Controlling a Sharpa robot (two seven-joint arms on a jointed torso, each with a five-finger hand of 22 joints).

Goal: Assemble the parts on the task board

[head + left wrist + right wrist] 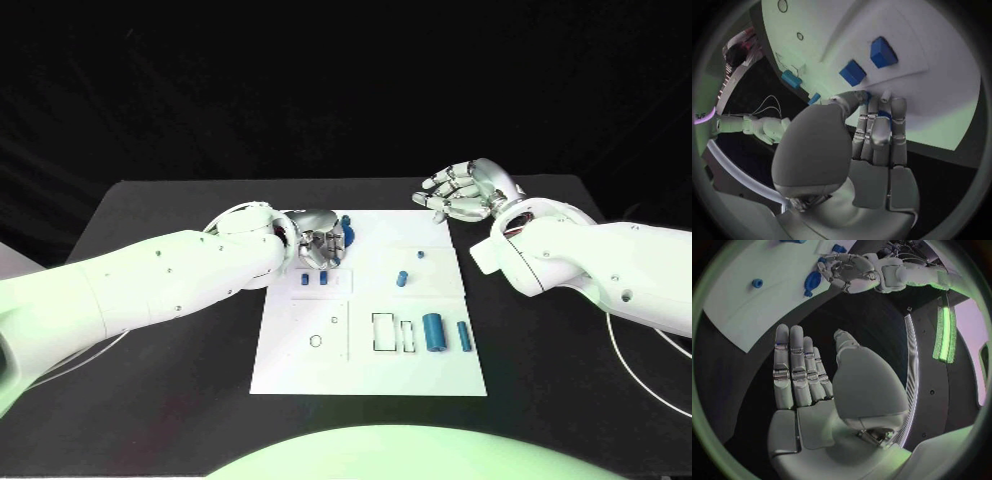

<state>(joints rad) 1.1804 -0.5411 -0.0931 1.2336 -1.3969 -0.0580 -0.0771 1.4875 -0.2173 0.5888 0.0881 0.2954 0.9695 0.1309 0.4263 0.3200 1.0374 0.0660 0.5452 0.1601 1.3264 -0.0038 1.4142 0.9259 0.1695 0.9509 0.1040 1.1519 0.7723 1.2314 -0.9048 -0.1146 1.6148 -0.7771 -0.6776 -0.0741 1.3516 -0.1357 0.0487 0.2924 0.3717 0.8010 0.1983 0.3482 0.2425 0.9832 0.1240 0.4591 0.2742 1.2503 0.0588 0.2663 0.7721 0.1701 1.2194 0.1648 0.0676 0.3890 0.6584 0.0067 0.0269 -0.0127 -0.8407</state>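
The left robot hand (320,238) pinches a blue part (812,280) at the task board (369,375)'s far corner; seat it squarely, pressing straight down, while the right robot hand (464,192) hovers spread

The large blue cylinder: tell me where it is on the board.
In the head view the large blue cylinder lies on the task board, toward its right side, between an empty rectangular outline and a thinner blue part.

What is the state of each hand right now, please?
Left hand: its fingers grip a small blue part over the task board.
Right hand: open, holding nothing, beside the board.
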